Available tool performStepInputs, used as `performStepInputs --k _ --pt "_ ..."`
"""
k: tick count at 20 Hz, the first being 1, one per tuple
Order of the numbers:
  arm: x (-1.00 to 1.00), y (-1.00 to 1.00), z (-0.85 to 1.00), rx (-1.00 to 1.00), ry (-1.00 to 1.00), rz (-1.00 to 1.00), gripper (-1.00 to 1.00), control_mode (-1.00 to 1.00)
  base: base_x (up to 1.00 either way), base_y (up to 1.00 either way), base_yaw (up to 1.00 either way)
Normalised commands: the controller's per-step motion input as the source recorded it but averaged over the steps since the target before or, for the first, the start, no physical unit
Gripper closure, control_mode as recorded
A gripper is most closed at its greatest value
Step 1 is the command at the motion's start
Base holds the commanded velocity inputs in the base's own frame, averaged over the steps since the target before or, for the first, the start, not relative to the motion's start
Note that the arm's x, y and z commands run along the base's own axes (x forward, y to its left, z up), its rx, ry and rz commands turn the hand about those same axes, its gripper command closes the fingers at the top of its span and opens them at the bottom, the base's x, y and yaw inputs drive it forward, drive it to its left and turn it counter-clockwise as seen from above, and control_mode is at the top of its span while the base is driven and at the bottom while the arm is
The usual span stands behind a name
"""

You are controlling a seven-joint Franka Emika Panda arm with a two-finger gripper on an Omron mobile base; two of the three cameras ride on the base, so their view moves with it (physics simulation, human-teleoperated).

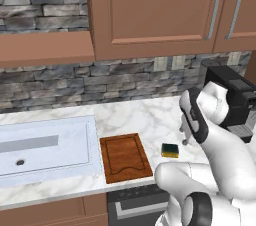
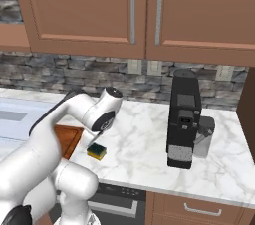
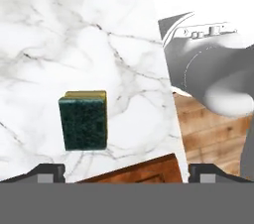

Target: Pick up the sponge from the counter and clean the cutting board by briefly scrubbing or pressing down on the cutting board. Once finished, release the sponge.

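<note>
The sponge, a small yellow block with its dark green layer up, lies on the white marble counter, just right of the cutting board. The board is a flat reddish-brown rectangle with an edge groove, near the counter's front edge. My gripper hangs a little above the sponge, slightly in front of it. In the hand view the sponge sits left of centre, and the gripper is open, its fingertips wide apart with nothing between them.
A pale blue-white sink basin lies left of the board. A black coffee machine stands on the counter to the right. Brown wall cabinets hang overhead. My own arm's elbow looms beside the sponge.
</note>
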Motion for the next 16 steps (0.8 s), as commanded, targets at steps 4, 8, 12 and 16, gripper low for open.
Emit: performStepInputs --k 4,8,12,16 --pt "-0.46 0.05 0.57 0.00 0.00 -0.09 -1.00 -1.00 0.00 0.00 0.00" --pt "-0.42 0.10 0.45 0.00 0.00 -0.15 -1.00 -1.00 0.00 0.00 0.00" --pt "-0.32 0.09 0.42 0.00 0.00 -0.21 -1.00 -1.00 0.00 0.00 0.00" --pt "-0.31 0.07 0.41 0.00 -0.02 -0.25 -1.00 -1.00 0.00 0.00 0.00"
